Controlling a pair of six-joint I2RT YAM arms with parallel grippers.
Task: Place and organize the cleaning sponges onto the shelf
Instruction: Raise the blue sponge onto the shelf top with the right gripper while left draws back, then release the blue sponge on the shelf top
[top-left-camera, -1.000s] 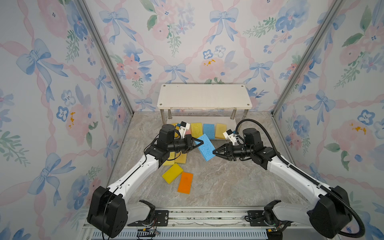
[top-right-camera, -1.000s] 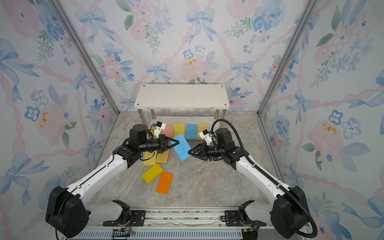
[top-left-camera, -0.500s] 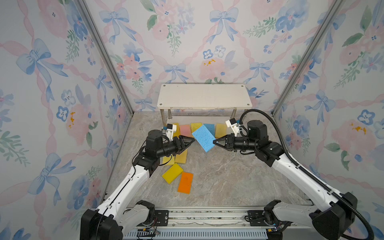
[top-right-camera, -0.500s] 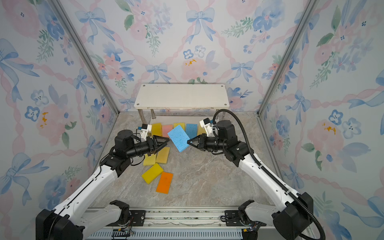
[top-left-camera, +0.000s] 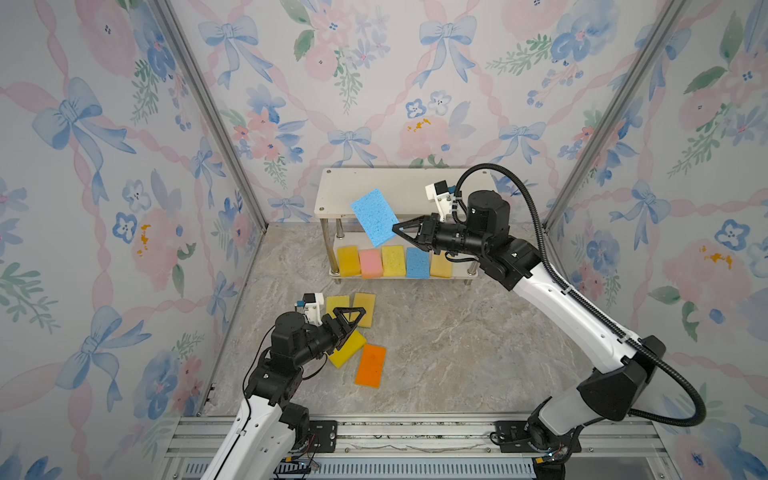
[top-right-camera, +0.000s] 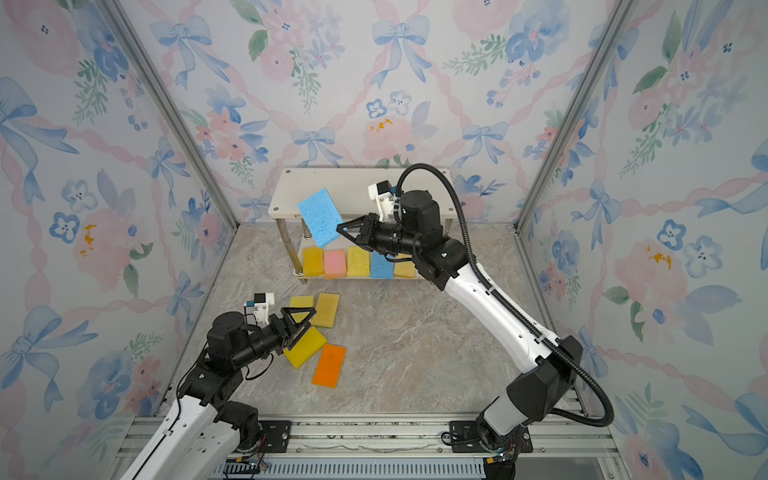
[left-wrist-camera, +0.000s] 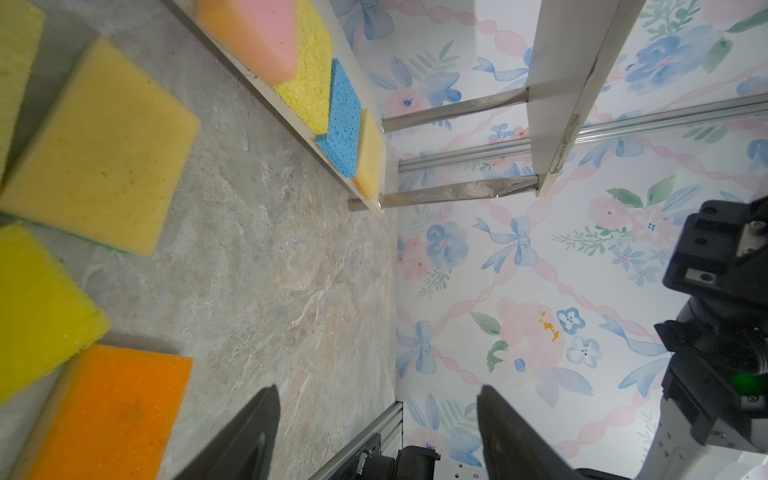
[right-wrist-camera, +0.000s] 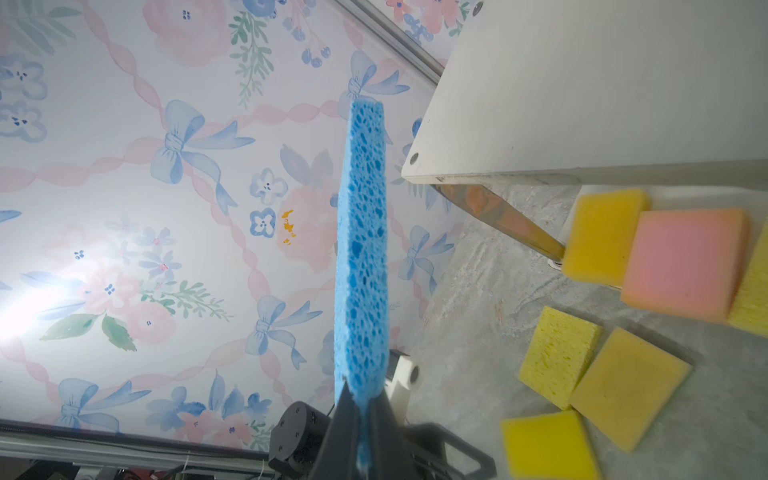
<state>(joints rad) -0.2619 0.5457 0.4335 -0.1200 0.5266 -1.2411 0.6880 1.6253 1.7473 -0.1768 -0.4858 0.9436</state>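
1. Low on the left, the left gripper (top-left-camera: 356, 321) hovers with its jaws apart and nothing between them, well above the sponges on the marbled floor (top-left-camera: 436, 340).
2. Beneath and beside it lie two tan sponges (top-left-camera: 364, 309) side by side, a bright yellow sponge (top-left-camera: 348, 350) partly hidden by the gripper, and an orange sponge (top-left-camera: 370, 365) just to its right.
3. Further back stands the shelf (top-left-camera: 399, 183); its lower board carries a row of five sponges (top-left-camera: 393, 260) side by side: yellow, pink, yellow, blue, tan.
4. A second blue sponge (top-left-camera: 374, 216) hangs tilted in the air, in front of the top board's front edge, towards its left end.
5. Right of it, the right gripper (top-left-camera: 397, 228) is clamped on that sponge's lower right corner.
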